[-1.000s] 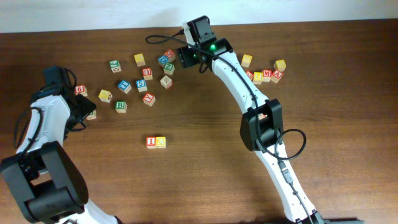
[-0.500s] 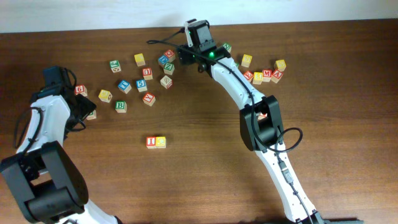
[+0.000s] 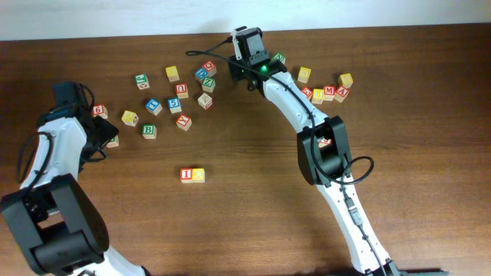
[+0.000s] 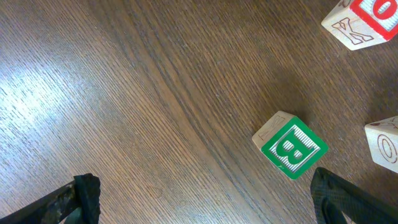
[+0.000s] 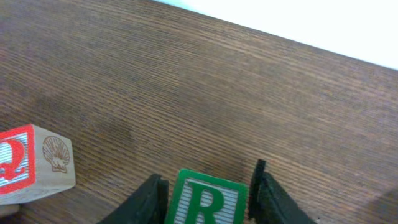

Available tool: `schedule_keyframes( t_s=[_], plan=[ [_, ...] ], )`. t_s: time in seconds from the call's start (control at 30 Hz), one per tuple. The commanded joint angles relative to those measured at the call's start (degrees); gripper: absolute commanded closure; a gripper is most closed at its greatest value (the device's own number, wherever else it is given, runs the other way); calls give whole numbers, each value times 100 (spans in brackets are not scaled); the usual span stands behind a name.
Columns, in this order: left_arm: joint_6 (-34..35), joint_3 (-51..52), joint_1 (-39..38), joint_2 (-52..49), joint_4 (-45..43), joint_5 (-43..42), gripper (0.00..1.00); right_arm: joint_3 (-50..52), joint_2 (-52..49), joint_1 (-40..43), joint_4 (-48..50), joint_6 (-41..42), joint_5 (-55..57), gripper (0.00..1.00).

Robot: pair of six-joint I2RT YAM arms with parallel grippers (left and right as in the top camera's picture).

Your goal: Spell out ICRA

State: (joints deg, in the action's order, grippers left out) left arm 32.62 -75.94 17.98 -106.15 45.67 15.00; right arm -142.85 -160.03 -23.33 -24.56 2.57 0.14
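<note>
The right gripper (image 5: 207, 177) pinches the green R cube (image 5: 202, 202). A shallow grip could drop it toward the Q cube (image 5: 31, 163) at nine o'clock. The left gripper (image 4: 205, 190) is spread wide.

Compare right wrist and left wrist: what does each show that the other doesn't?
Right wrist only: green R cube pinched in the right end effector; red Q cube at left; a white strip past the table edge.
Left wrist only: green B cube; K cube at top right; left end effector wide open, holding nothing.
Both: the same brown wooden table.
</note>
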Motion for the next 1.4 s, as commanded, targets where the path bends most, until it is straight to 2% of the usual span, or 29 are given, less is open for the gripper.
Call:
schedule_keyframes(
  t_s=[0.0,0.13,0.4,0.6,0.73,0.87,0.97,1.0,1.07,1.17,1.27,1.37],
  plan=[
    [17,22,9,127,4,20,1,33,426,15,-13,-13,-208,66],
    [15,22,9,127,4,20,1,33,715,17,-136,-15,-205,71],
    [15,22,9,127,4,20,1,33,1604,15,-1233,-15,-210,72],
    [15,22,9,127,4,20,1,35,1996,7,-3134,-15,-739,72],
    [15,22,9,127,2,20,1,332,1958,-57,-3945,-11,-922,72],
    [15,22,9,127,4,20,1,866,1941,-225,-4059,-13,-920,71],
    [15,22,9,127,4,20,1,1189,1941,-350,-4017,-13,-922,67],
    [15,22,9,127,4,20,1,1244,1939,-398,-4013,-11,-922,63],
    [15,22,9,127,4,20,1,1283,1937,-474,-3993,-13,-920,45],
    [15,22,9,127,4,20,1,1283,1937,-516,-4000,-11,-916,8],
    [15,22,9,127,4,20,1,1283,1932,-516,-3976,472,-573,1],
    [15,22,9,127,4,20,1,1283,1930,-511,-4035,778,-448,2]
  ],
)
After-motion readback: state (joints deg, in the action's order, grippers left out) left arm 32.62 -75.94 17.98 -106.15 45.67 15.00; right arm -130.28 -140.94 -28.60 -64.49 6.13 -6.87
